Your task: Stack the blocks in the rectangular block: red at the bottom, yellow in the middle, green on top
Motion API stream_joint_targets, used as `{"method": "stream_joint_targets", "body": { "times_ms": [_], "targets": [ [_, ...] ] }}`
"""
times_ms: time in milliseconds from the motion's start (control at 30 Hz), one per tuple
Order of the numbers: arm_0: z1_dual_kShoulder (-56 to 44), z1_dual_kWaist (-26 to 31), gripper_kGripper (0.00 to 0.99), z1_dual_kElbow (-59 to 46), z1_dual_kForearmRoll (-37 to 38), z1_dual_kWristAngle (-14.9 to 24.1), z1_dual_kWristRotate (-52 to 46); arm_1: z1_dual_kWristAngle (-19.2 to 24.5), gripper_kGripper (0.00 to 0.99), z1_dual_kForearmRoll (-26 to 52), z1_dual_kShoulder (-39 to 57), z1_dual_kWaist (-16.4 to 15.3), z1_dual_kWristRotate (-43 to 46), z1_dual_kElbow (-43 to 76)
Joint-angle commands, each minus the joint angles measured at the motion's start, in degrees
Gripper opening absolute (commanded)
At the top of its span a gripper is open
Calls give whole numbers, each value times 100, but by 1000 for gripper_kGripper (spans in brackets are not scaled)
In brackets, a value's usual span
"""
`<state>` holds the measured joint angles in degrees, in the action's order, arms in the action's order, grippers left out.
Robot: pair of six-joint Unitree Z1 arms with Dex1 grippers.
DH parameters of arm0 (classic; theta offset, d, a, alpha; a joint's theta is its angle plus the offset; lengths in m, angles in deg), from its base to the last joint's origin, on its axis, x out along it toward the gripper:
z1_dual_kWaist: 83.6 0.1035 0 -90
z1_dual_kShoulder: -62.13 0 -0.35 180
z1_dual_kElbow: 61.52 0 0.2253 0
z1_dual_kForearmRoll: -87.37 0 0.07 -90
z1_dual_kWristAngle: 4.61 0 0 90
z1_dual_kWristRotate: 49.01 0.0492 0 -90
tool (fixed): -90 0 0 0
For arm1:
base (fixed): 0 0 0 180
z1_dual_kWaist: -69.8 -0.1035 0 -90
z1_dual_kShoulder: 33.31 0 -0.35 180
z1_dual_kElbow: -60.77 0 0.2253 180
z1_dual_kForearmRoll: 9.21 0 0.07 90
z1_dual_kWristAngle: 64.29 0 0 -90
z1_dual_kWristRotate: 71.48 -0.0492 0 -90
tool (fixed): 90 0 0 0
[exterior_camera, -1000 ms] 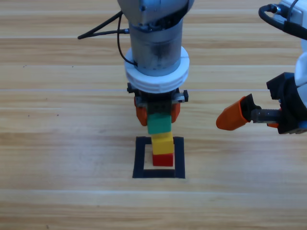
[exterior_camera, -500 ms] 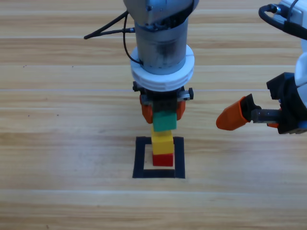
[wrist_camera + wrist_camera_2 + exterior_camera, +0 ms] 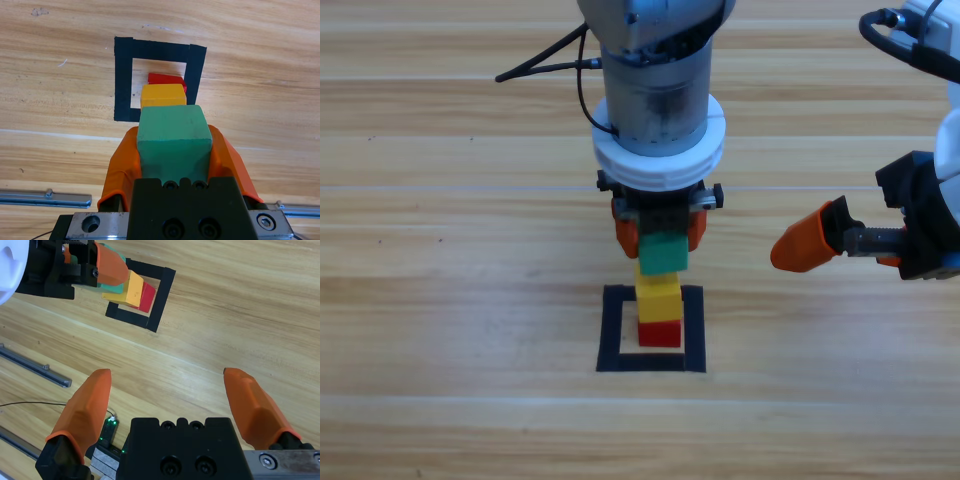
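The left gripper (image 3: 660,232) points straight down above the black tape square (image 3: 613,330), its orange jaws clamped on the green cube (image 3: 172,136). The right gripper (image 3: 170,400) waits well off to the square's right, jaws spread wide and holding nothing. Inside the square the yellow cube (image 3: 658,297) sits on the red cube (image 3: 660,333), with the green cube right above the yellow; contact cannot be told.

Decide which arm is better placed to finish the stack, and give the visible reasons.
Left. Its end effector is shut on the small teal-green cube, held above the yellow cube and red cube inside the black tape outline. The right end effector is open, empty and off to the side.
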<state>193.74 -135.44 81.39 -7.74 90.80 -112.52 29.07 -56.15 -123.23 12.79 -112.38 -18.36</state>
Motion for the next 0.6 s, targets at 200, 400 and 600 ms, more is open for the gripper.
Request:
{"method": "stream_joint_targets", "body": {
  "times_ms": [200,400,600],
  "targets": [
    [339,-107,97,-178,-32,22,14,-98,990,99,54,129,-6,163],
    [347,-107,97,-222,-32,13,32,-98,990,108,54,129,-6,163],
    [356,-107,97,-222,-32,13,40,-98,990,108,54,129,-6,163]
  ]
}}
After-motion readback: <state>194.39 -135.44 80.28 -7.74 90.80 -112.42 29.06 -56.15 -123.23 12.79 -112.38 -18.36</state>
